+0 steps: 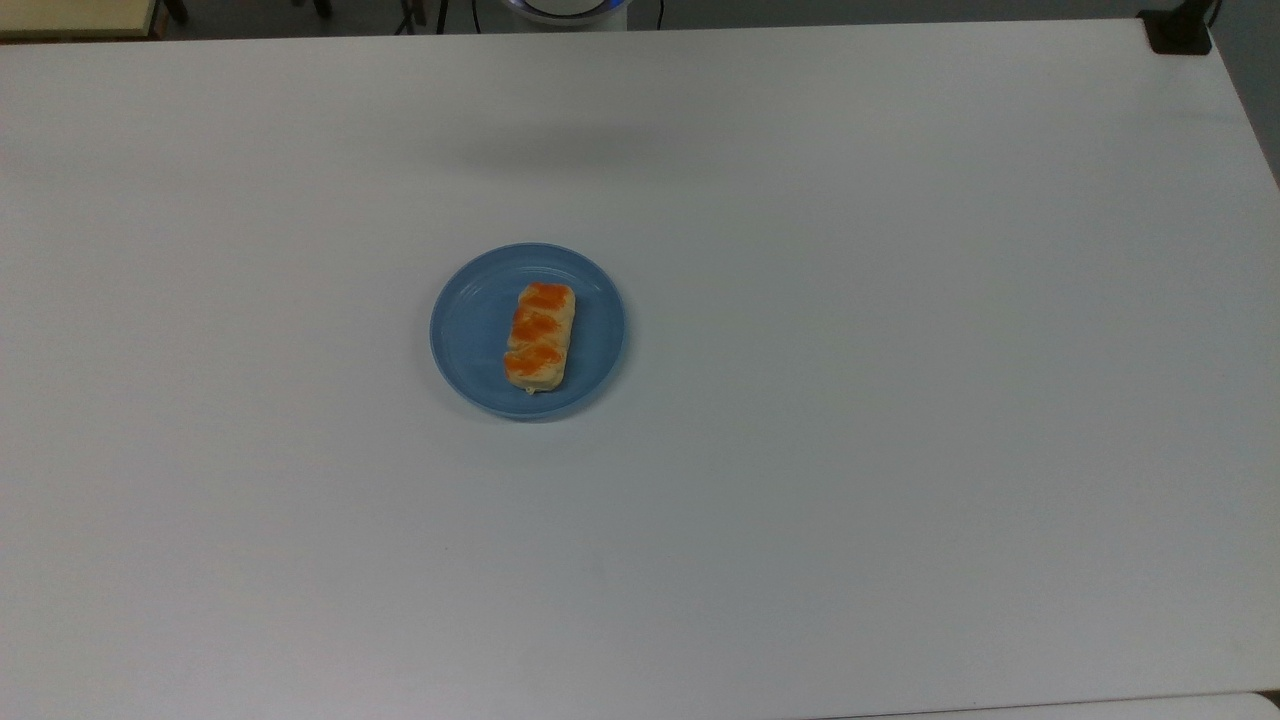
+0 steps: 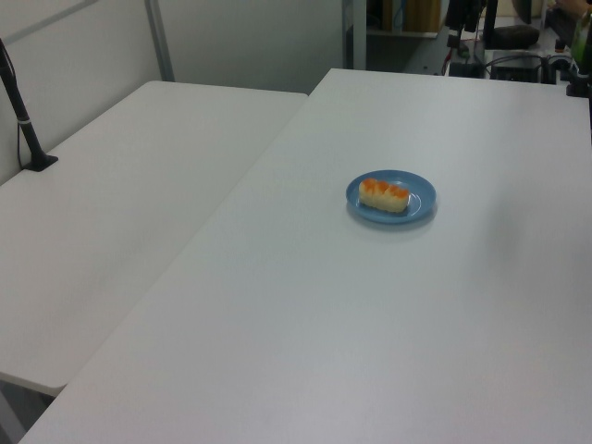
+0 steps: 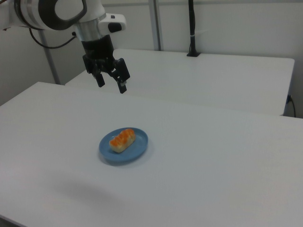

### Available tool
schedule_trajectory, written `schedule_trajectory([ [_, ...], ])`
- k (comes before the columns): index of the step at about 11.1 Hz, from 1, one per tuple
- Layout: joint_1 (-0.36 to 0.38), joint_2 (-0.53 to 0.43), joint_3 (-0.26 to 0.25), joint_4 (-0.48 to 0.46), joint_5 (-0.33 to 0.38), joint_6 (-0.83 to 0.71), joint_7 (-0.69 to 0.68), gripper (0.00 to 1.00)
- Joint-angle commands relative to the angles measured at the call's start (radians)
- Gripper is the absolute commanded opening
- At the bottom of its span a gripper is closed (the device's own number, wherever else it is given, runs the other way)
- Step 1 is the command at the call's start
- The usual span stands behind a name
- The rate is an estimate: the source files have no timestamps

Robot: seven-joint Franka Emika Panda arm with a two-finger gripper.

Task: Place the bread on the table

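The bread (image 1: 540,336), a pale bun with orange-glazed lumps, lies on a round blue plate (image 1: 470,330) near the middle of the white table (image 1: 900,400). It also shows on the plate (image 2: 421,199) as the bread (image 2: 384,194) in the left view. In the right view the bread (image 3: 122,139) rests on the plate (image 3: 137,150), and my gripper (image 3: 111,85) hangs open well above the table, up and to the right view's left of the plate, holding nothing.
A second white table (image 2: 120,203) adjoins on the left view's left, with a black post (image 2: 23,116) clamped to it. Another black clamp (image 1: 1180,30) sits at the table's far right corner in the top view. Wide bare tabletop surrounds the plate.
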State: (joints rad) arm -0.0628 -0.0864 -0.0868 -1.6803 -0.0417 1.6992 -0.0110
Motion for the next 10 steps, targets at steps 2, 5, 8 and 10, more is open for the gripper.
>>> schedule_trajectory([
  [2, 0.005, 0.014, -0.005, 0.007, 0.019, 0.003, -0.023, 1.00],
  [5, 0.005, 0.022, -0.005, 0.005, 0.019, 0.003, -0.110, 1.00],
  [8, 0.005, 0.022, -0.005, 0.007, 0.017, -0.003, -0.149, 1.00],
  [10, 0.005, 0.022, 0.001, 0.005, 0.017, -0.009, -0.145, 1.00],
])
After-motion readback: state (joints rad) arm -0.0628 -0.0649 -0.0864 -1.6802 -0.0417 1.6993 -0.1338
